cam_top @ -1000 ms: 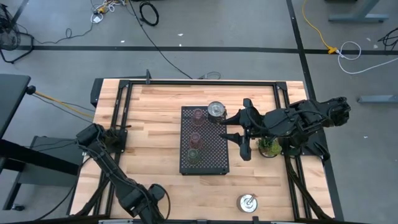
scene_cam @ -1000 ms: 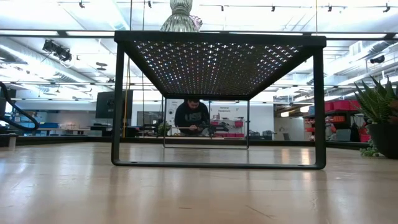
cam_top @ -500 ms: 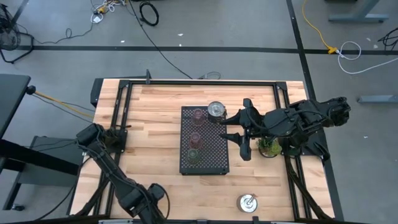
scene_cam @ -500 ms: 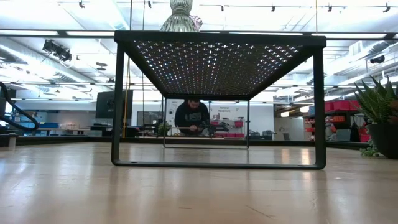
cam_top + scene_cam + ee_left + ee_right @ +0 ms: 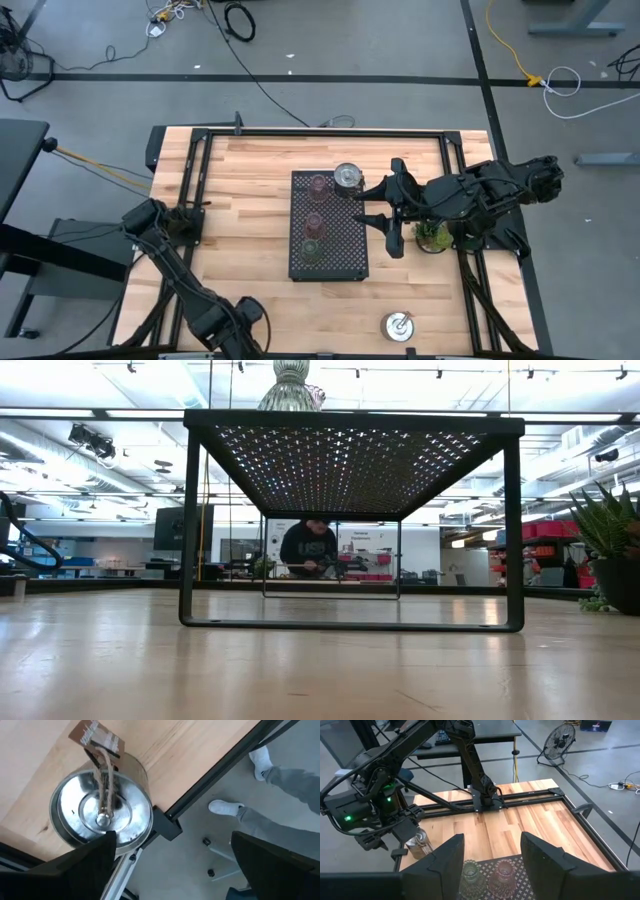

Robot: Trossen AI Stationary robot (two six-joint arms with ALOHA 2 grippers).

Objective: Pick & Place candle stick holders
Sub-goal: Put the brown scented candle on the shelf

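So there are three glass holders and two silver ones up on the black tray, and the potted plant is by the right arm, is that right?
Not quite: the black tray carries only one silver holder, shown in the high view. The three glass holders and the potted plant by the right arm are as you said.

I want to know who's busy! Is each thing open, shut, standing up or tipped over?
left gripper: open, holding nothing.
right gripper: open, empty, beside the tray.
three glass holders: upright in a row on the tray.
silver holder: upright on the tray's corner.
tagged silver holder: standing at the table edge, not gripped.
front silver holder: standing alone on the table.
plant: upright.
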